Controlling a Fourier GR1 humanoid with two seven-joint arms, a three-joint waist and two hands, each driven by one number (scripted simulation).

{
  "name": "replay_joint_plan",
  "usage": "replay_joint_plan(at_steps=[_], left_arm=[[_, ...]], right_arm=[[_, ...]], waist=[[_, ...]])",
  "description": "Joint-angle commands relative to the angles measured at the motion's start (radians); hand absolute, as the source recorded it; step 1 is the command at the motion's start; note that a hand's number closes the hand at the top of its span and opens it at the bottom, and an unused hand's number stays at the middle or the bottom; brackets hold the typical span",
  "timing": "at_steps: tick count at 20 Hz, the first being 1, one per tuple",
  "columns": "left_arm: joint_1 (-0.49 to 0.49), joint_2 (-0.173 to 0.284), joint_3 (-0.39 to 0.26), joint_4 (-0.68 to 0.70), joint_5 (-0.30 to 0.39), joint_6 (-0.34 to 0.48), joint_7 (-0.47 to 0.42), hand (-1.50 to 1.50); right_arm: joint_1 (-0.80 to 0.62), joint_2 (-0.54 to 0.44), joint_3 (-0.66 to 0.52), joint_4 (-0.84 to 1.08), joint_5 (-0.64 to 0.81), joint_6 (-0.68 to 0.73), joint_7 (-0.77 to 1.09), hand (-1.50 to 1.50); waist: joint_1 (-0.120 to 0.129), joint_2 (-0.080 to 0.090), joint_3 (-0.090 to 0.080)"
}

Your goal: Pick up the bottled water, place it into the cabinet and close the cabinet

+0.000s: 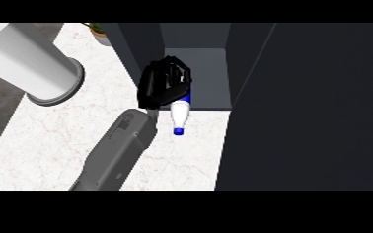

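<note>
gripping bottle [180, 114] over marble counter [51, 128]

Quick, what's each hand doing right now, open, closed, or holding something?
Right hand: not in view.
Left hand: curled round the bottled water, at the mouth of the cabinet, cap end pointing back toward the robot.
</note>
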Motion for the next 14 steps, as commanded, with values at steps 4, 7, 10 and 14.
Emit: replay_joint_plan(at_steps=[4,7,10,14], left_arm=[[0.317,0.045,-0.105,-0.45,0.0,0.067,0.13,1.5],[0.462,0.134,-0.108,-0.626,0.008,0.042,0.135,1.5],[0.624,0.152,-0.18,-0.796,-0.018,0.065,0.137,1.5],[0.719,0.164,-0.217,-0.905,-0.023,0.08,0.142,1.5]], right_arm=[[-0.005,-0.06,-0.005,-0.089,0.047,0.021,0.059,-1.5],[-0.011,-0.081,-0.028,-0.137,0.023,0.022,0.102,-1.5],[-0.098,-0.035,0.035,-0.051,0.051,0.041,0.127,1.5],[-0.115,-0.081,0.115,-0.108,-0.004,0.125,0.165,1.5]], waist=[[0.028,-0.004,0.0],[0.02,0.001,0.0],[0.022,0.004,-0.001],[0.013,0.005,-0.001]])
